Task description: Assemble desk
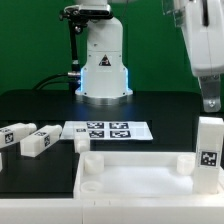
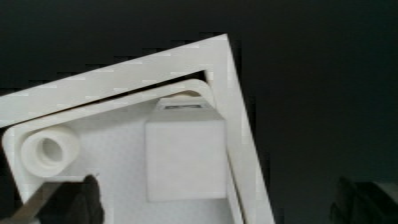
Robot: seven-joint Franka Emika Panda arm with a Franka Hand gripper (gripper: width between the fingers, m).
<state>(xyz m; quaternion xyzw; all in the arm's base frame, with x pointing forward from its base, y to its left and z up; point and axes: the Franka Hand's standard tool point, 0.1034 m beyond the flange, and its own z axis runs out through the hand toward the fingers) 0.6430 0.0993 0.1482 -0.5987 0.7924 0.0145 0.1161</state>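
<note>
The white desk tabletop lies underside up at the front of the black table, with raised round sockets at its corners. One white leg with a black-and-white tag stands upright at the tabletop's corner on the exterior view's right. My gripper hangs just above that leg, open and clear of it. In the wrist view the leg runs down to a tabletop corner, beside a round socket. The dark fingers stand wide on either side of the leg, and my gripper holds nothing.
Two more tagged legs lie on the exterior view's left, with a smaller white piece beside them. The marker board lies flat behind the tabletop. The robot base stands at the back centre.
</note>
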